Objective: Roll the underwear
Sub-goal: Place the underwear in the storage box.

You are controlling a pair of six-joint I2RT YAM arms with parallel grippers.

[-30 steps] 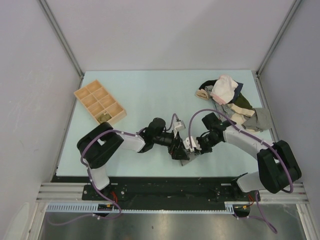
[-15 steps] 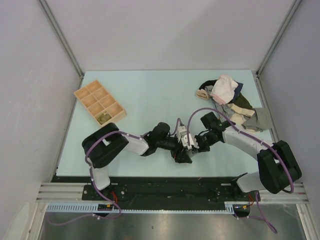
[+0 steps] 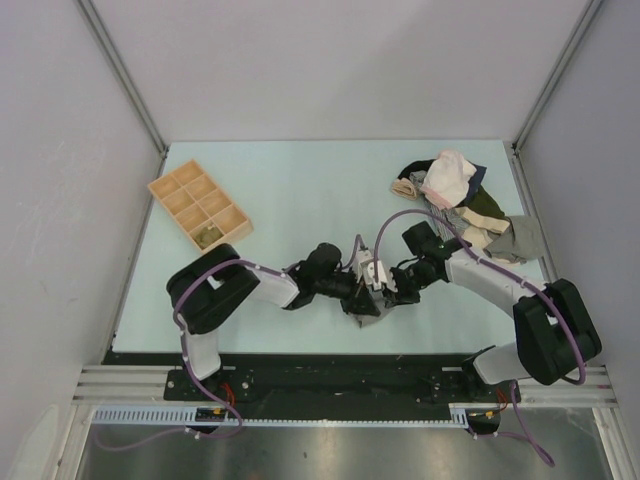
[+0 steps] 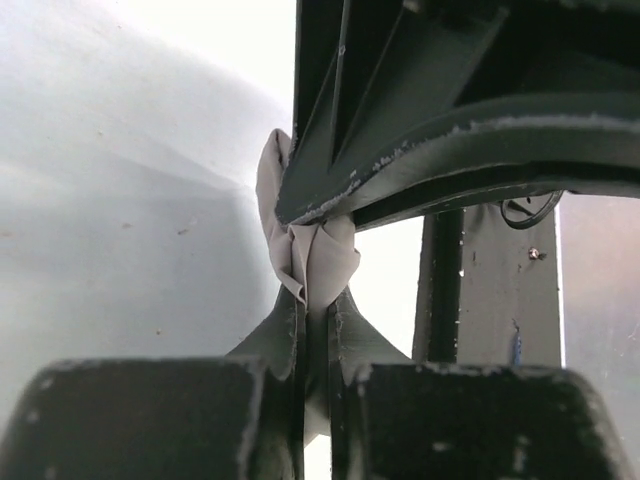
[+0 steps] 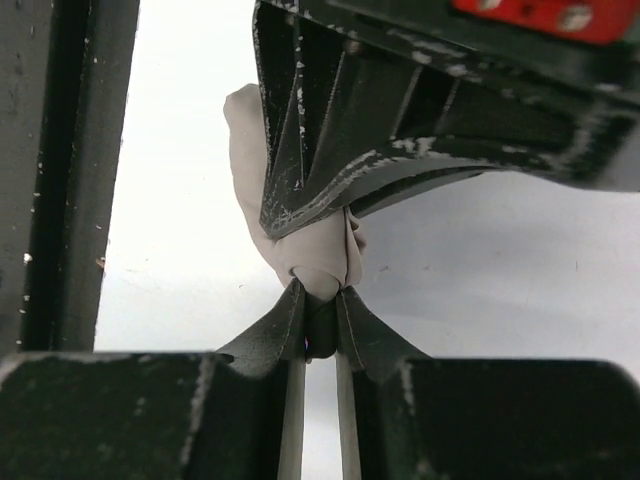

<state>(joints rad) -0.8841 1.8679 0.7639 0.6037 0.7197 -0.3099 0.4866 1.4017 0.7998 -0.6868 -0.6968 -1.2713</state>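
Observation:
The underwear point(image 4: 312, 255) is a small bunched roll of taupe-grey cloth held between both grippers near the table's front middle. In the left wrist view my left gripper point(image 4: 316, 300) is shut on its lower end, and the right gripper's dark fingers point(image 4: 420, 150) cross just above. In the right wrist view my right gripper point(image 5: 320, 298) is shut on the other end of the underwear point(image 5: 310, 255), under the left gripper's fingers point(image 5: 400, 120). From above, the left gripper point(image 3: 360, 300) and right gripper point(image 3: 386, 290) meet tip to tip and hide most of the cloth.
A wooden compartment tray point(image 3: 198, 205) lies at the table's left, with something dark in one near cell. A pile of other garments point(image 3: 465, 205), pale pink-white, dark and tan, sits at the back right. The black front rail point(image 3: 320, 365) runs just below the grippers.
My left gripper has gone from open to shut on the underwear. Both grippers have stayed almost where they were.

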